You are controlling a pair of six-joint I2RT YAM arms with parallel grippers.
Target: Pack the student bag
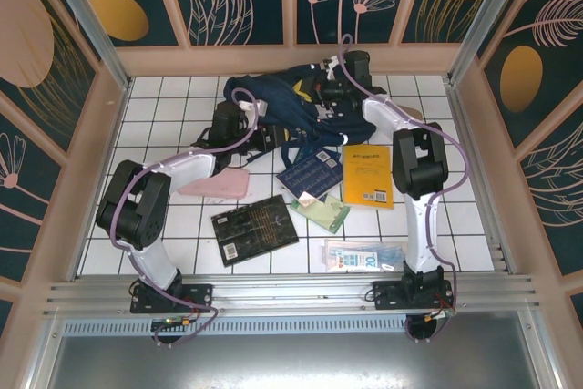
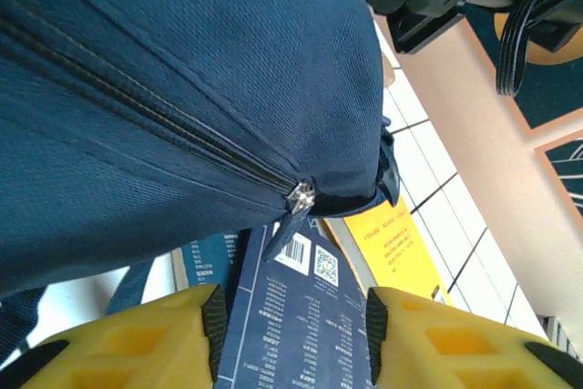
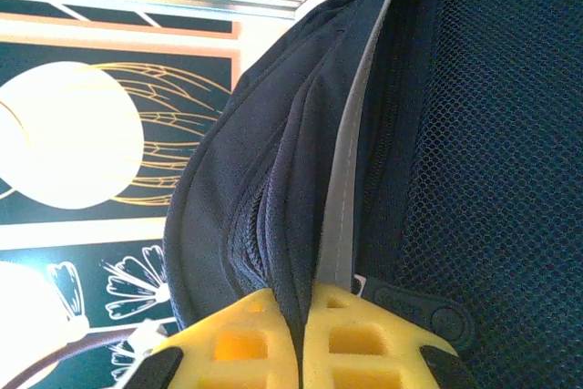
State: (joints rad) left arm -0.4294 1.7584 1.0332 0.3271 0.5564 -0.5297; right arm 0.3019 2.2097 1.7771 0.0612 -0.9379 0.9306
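On the tiles (image 1: 164,125): one student bag (image 1: 273,102), one yellow book (image 1: 367,175).

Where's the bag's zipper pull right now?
Left wrist view: the zipper pull hangs from the zip of the student bag, just beyond the open left gripper, above a navy book.

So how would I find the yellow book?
Find the big navy backpack at the back of the white tiled table. Just in front of it, towards the right, lies the yellow book. It alone is bright yellow; the dark blue book beside it is not.
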